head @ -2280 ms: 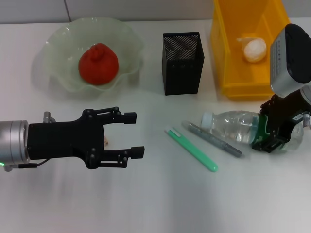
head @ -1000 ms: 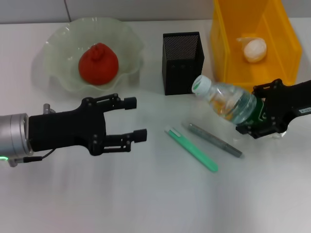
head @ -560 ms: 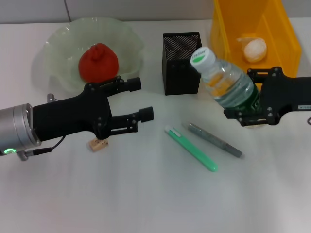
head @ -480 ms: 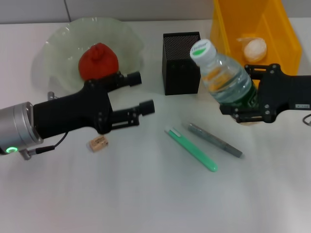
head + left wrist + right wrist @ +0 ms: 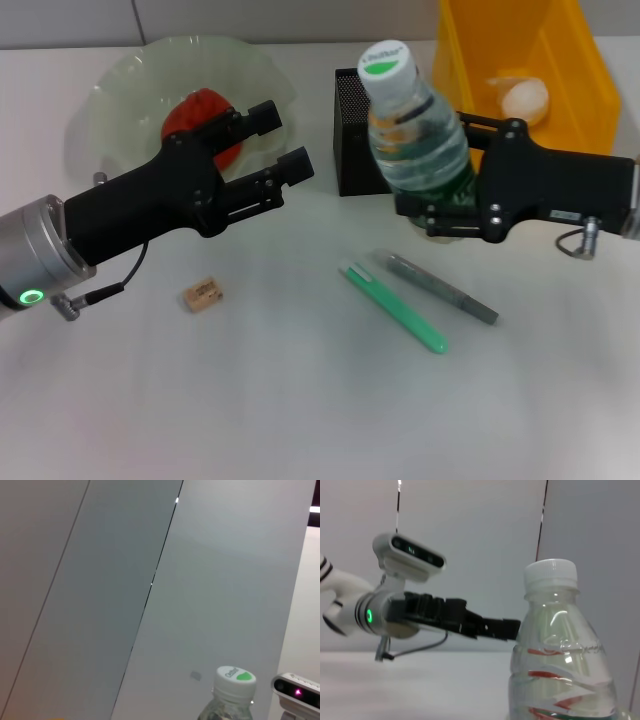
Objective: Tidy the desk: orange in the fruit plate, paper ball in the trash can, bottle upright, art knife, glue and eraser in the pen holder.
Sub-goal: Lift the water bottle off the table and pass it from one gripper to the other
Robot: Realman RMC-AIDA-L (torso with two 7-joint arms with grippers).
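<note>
The bottle (image 5: 410, 130) stands nearly upright in the air in front of the pen holder (image 5: 350, 150), and my right gripper (image 5: 448, 175) is shut on its green-labelled lower part. Its white cap (image 5: 234, 679) shows in the left wrist view and its clear body (image 5: 560, 655) fills the right wrist view. My left gripper (image 5: 282, 140) hangs open and empty at the near edge of the fruit plate (image 5: 120, 90), partly covering the orange (image 5: 190, 108) inside. On the table lie the eraser (image 5: 202, 294), the art knife (image 5: 395, 307) and the glue (image 5: 442, 287). The paper ball (image 5: 525, 98) sits in the trash can (image 5: 480, 40).
The pen holder stands between the fruit plate and the trash can at the back. The art knife and the glue lie side by side just below the held bottle. My left arm (image 5: 395, 615) shows beyond the bottle in the right wrist view.
My right gripper raised the bottle from lying to upright and carried it left, in front of the pen holder. My left gripper moved back towards the plate, uncovering the eraser.
</note>
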